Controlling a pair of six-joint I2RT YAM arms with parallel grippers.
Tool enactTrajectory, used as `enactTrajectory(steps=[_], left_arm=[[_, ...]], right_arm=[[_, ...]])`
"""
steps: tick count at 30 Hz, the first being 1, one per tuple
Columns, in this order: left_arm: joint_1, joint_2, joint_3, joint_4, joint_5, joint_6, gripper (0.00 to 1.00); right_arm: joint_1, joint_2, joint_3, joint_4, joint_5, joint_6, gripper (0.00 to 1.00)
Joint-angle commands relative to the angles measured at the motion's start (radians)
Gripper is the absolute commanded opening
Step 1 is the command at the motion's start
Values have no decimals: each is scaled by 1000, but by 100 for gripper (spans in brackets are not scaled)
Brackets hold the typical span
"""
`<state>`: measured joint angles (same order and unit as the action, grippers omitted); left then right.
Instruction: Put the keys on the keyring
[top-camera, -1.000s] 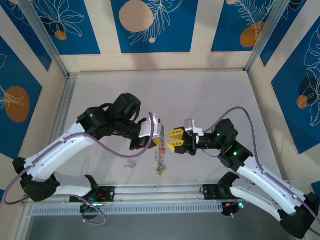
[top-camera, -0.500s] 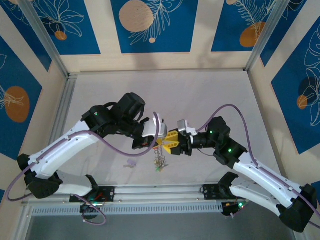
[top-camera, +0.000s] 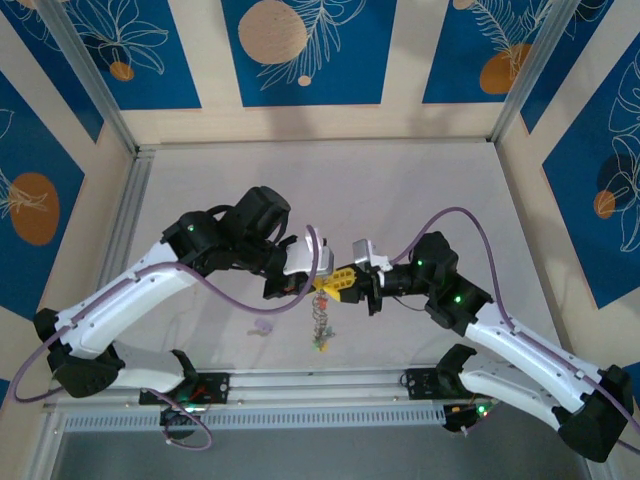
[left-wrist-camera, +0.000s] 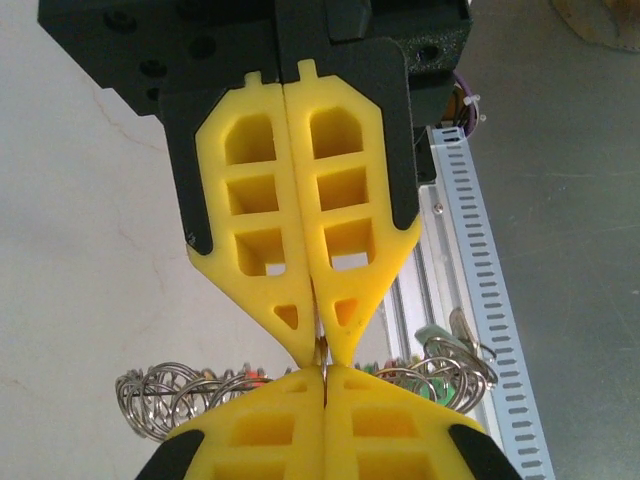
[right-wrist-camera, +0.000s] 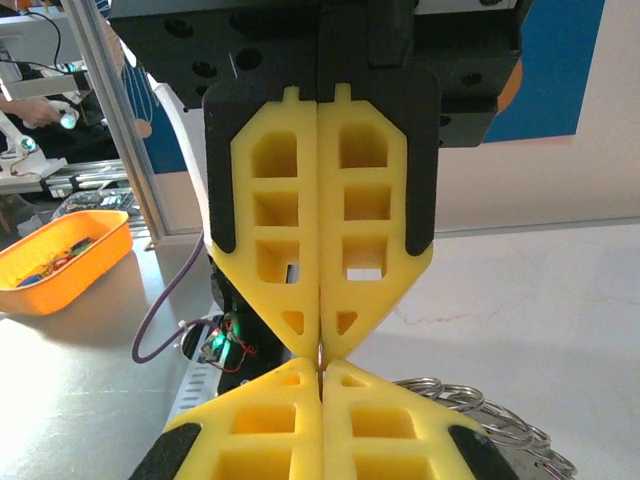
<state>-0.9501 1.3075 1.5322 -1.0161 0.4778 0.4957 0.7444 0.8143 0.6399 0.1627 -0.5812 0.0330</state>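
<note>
Above the table's near middle my two yellow-fingered grippers meet tip to tip. The left gripper (top-camera: 321, 284) (left-wrist-camera: 323, 373) and the right gripper (top-camera: 335, 284) (right-wrist-camera: 320, 369) are both shut on a thin wire of the keyring (left-wrist-camera: 322, 349), pinched between the four tips. Coils of silver rings (left-wrist-camera: 160, 396) fan out on both sides and hang down as a chain (top-camera: 319, 318). Small keys with green and red heads (left-wrist-camera: 433, 337) dangle among them, with a green one at the chain's bottom (top-camera: 321, 345). One pale lilac key (top-camera: 263, 327) lies alone on the table, left of the chain.
A slotted aluminium rail (top-camera: 300, 385) (left-wrist-camera: 470, 250) runs along the near edge under the hanging chain. Purple cables (top-camera: 240, 296) loop off both arms. An orange bin (right-wrist-camera: 60, 255) sits beyond the frame post in the right wrist view.
The right gripper has moved left up to the left gripper's tips, and its jaws have closed onto the ring. The left arm shifted slightly right, the chain swinging with it.
</note>
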Motion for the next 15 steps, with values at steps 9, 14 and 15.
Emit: enactTrajectory(steps=[9,14,15], left_arm=[[-18,-171,-190,206,89,-151,46],[-18,-240,-283,333,91,-214,45],[-18,-254,-304,371,91,-227,44]], right_arm=[[-13,-81,16,90,-3,43,0],[-14,-86,3,167,-34,81,0],[-13,-87,-3,185,-42,89,0]])
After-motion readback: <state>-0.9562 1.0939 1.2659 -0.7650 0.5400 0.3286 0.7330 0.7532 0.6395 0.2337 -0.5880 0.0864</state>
